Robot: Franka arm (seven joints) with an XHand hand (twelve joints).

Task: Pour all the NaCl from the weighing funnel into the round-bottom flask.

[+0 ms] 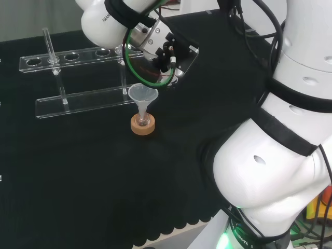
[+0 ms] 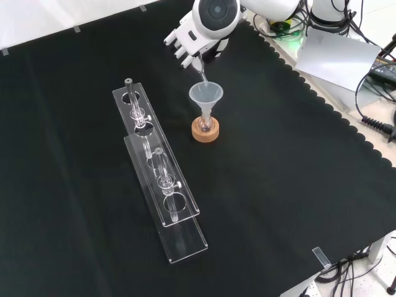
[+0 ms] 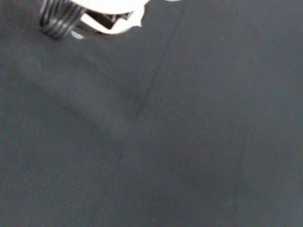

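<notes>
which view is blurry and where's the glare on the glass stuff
Wrist view: soft all over, the black cloth a grey blur, a washed-out white part of the hand at the edge. Front view: sharp, light glints along the clear rack and the funnel rim. Head view: even light, mild shine on the white arm.

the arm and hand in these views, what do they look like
The robot arm is glossy white with rounded links, black bands at the joints and a round grey cap. Green and black cables loop at the wrist. The black and white hand has pale fingers.
</notes>
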